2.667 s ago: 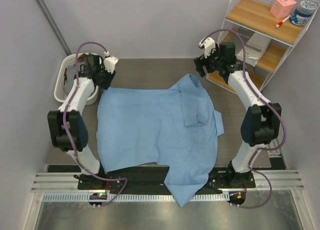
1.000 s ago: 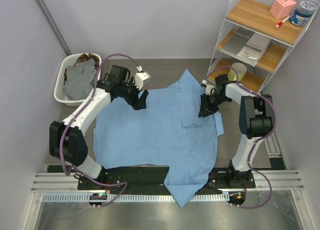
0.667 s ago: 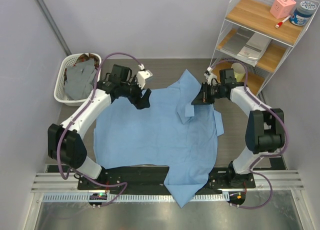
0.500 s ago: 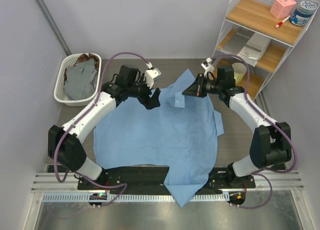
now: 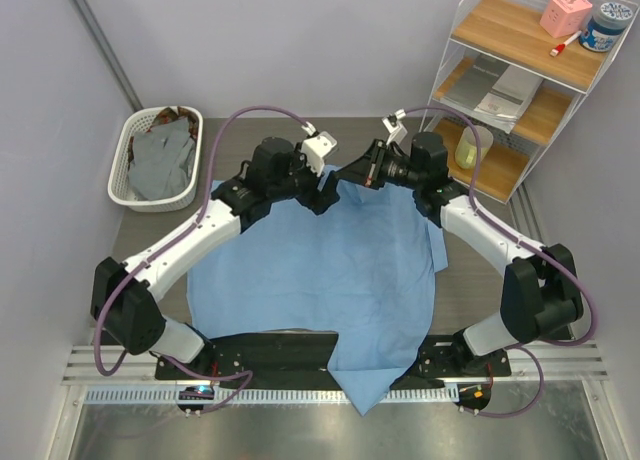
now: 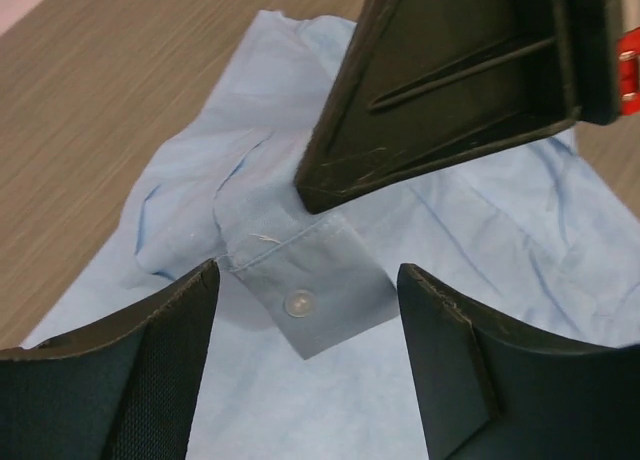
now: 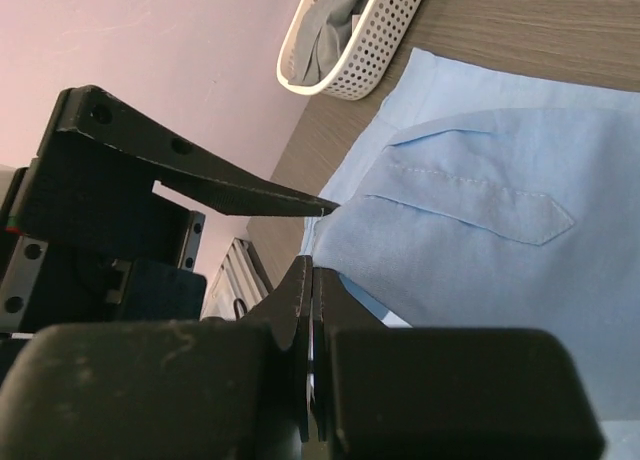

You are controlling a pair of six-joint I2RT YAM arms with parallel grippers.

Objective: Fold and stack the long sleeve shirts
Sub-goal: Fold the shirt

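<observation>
A light blue long sleeve shirt (image 5: 330,270) lies spread over the table, one sleeve hanging off the near edge. My right gripper (image 5: 352,172) is shut on the other sleeve's cuff (image 6: 300,300) and holds it raised over the shirt's far middle; in the right wrist view the jaws (image 7: 312,268) are pinched together on blue cloth. My left gripper (image 5: 326,194) stands open right beside it, its two fingers on either side of the hanging buttoned cuff without touching it (image 6: 308,275). A grey shirt (image 5: 160,160) and a brown one (image 5: 176,113) lie in the basket.
A white perforated basket (image 5: 128,185) sits at the far left of the table. A wire shelf unit (image 5: 520,70) with wooden boards stands at the far right, holding a cup (image 5: 468,145), papers and small containers. The two grippers are very close together.
My right gripper shut on the sleeve cuff, lifted it off the shirt and carried it left. My left arm swung right to meet it, staying open.
</observation>
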